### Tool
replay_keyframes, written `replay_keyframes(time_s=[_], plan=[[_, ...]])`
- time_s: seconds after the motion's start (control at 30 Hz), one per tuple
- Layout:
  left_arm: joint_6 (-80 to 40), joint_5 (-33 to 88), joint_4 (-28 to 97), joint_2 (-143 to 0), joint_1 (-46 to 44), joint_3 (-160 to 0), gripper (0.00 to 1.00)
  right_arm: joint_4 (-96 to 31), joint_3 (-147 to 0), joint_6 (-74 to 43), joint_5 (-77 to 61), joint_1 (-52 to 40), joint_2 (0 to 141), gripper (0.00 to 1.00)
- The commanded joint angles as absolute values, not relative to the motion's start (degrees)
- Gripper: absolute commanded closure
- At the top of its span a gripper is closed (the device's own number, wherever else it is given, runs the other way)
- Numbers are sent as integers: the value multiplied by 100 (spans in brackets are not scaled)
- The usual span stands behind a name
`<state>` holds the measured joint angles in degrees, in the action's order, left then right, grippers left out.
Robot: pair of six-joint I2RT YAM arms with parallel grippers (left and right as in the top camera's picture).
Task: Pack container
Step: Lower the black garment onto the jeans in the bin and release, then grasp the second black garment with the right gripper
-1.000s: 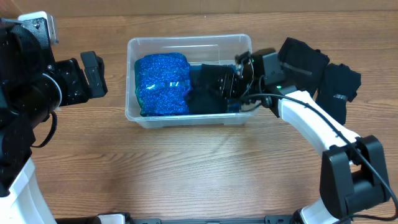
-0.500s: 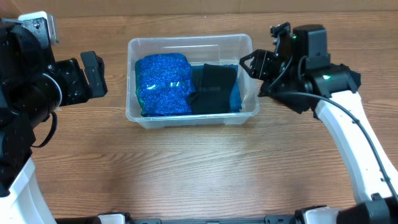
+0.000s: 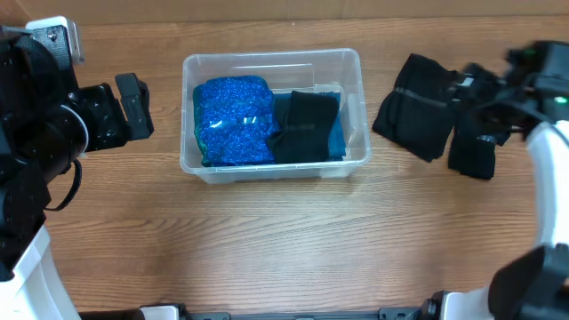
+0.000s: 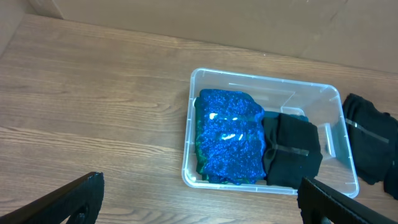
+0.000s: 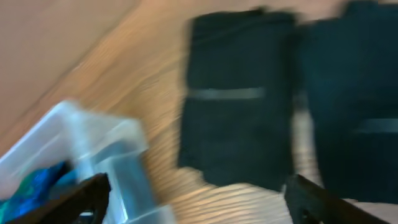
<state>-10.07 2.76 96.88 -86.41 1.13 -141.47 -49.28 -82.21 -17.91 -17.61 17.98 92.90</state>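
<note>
Setting: robot lab bench. Evidence: wood-grain table; left arm and right arm, both black and white, at opposite ends; plain cardboard screen along far side; clear bin mid-table.

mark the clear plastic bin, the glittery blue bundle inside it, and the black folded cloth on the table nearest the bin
clear plastic bin (image 3: 271, 171), overhead view, front wall
glittery blue bundle (image 3: 233, 120), overhead view, middle of its top
black folded cloth (image 3: 416, 107), overhead view, its centre

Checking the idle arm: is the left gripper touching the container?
Apart. The left wrist view shows the left gripper, fingers open, well short of the container, with table showing between.
</note>
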Motion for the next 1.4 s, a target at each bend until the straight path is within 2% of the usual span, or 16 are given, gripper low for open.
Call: replay_keyframes(time_s=[0.0, 0.23, 0.57, 0.6, 0.67, 0.77, 0.83, 0.97, 1.07, 1.17, 1.23, 1.37], plan=[[-897, 237, 9679, -8624, 84, -14182, 0, -4858, -8331, -1732, -2062, 2554, 9856, 3], [-897, 237, 9679, -8624, 84, -14182, 0, -4611, -8331, -1437, -2235, 3417, 10956, 2], [-897, 237, 9679, -8624, 84, -14182, 0, -4077, -8331, -1192, -2668, 3378, 11987, 3], [-897, 237, 9677, -8624, 84, -14182, 0, -4077, -8322, -1194, -2670, 3376, 12088, 7], [-897, 237, 9679, -8624, 84, -14182, 0, -4099, -8322, -1192, -2694, 3376, 12248, 22], [-897, 237, 9677, -8624, 84, -14182, 0, -4189, -8326, -1192, -2724, 3376, 12256, 55], [-897, 237, 9679, -8624, 84, -14182, 0, -4283, -8335, -1192, -2749, 3376, 12145, 67], [-897, 237, 9679, -8624, 84, -14182, 0, -4512, -8335, -1192, -2965, 3363, 11574, 76], [-897, 237, 9679, -8624, 84, -14182, 0, -4740, -8335, -1201, -3114, 3269, 10862, 87], [-897, 237, 9679, -8624, 84, -14182, 0, -4917, -8335, -1330, -3291, 3044, 10071, 91], [-897, 237, 9679, -8624, 82, -14182, 0, -5059, -8335, -1374, -3507, 2569, 9192, 93], [-897, 237, 9679, -8624, 84, -14182, 0, -5100, -8335, -1594, -3524, 1632, 8390, 94]])
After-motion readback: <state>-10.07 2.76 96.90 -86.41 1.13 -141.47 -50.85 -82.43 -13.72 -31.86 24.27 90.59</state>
